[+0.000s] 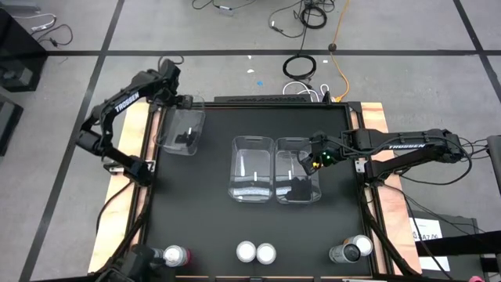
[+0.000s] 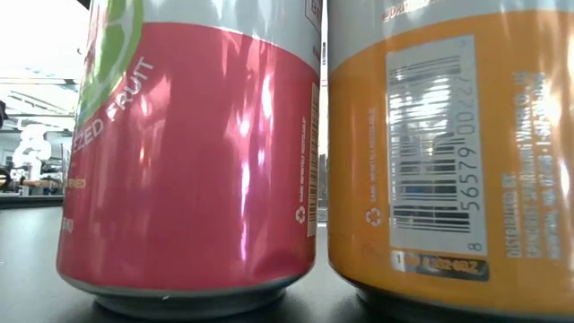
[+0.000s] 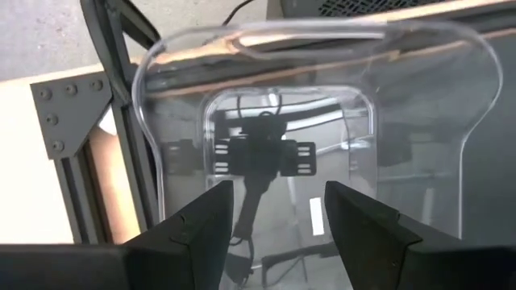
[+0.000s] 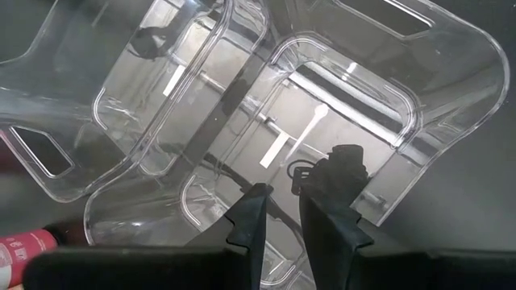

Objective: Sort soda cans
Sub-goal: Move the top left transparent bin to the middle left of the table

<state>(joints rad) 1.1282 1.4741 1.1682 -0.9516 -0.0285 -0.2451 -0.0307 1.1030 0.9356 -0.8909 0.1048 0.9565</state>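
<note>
Along table's near edge, well apart from both grippers: small cylindrical metal soda cans [image 1: 256, 252], upright. Left gripper [image 3: 274, 211] spread over clear plastic rectangular bin [image 1: 182, 130] near far-left corner. Right gripper [image 4: 282, 211] nearly pressed together, empty, above right-hand clear bin [image 1: 298, 169] mid-table.

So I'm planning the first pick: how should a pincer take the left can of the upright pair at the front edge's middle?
Grip the left can across its round side wall, descending from above. It stands upright, touching its neighbour, so close the fingers front-to-back, not between them.
</note>
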